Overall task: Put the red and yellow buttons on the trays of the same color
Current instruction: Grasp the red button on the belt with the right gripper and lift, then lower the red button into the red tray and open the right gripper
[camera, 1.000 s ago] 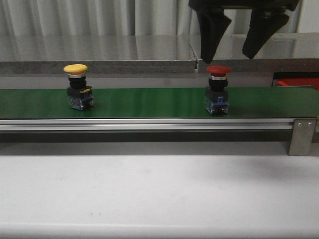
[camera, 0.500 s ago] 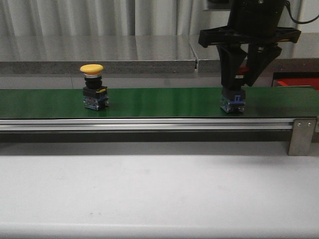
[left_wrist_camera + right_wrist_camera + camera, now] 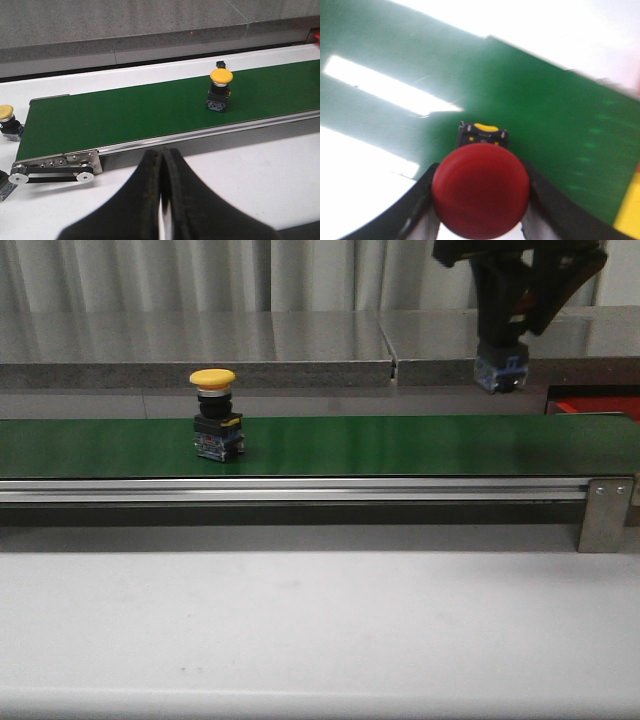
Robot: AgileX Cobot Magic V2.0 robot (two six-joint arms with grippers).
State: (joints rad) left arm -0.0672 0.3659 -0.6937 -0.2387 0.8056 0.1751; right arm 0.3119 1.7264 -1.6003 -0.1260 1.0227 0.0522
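Observation:
My right gripper [image 3: 510, 315] is shut on the red button [image 3: 480, 190] and holds it in the air above the right end of the green belt [image 3: 400, 445]; the button's blue base [image 3: 500, 373] hangs below the fingers. The right wrist view shows the red cap between both fingers [image 3: 420, 200]. A yellow button [image 3: 216, 415] stands upright on the belt left of centre, also seen as the yellow button [image 3: 220, 90] from the left wrist. My left gripper [image 3: 162, 165] is shut on nothing, over the white table in front of the belt. A red tray [image 3: 598, 406] shows at the far right.
Another yellow-capped button [image 3: 7, 120] sits on the table off the belt's left end. A metal bracket [image 3: 606, 515] closes the belt's right end. A grey ledge [image 3: 200, 370] runs behind the belt. A yellow patch [image 3: 627, 210] shows at the right wrist view's edge.
My right gripper came down around the red button, shut on it and lifted it off the belt. The yellow button has travelled to the right along the belt.

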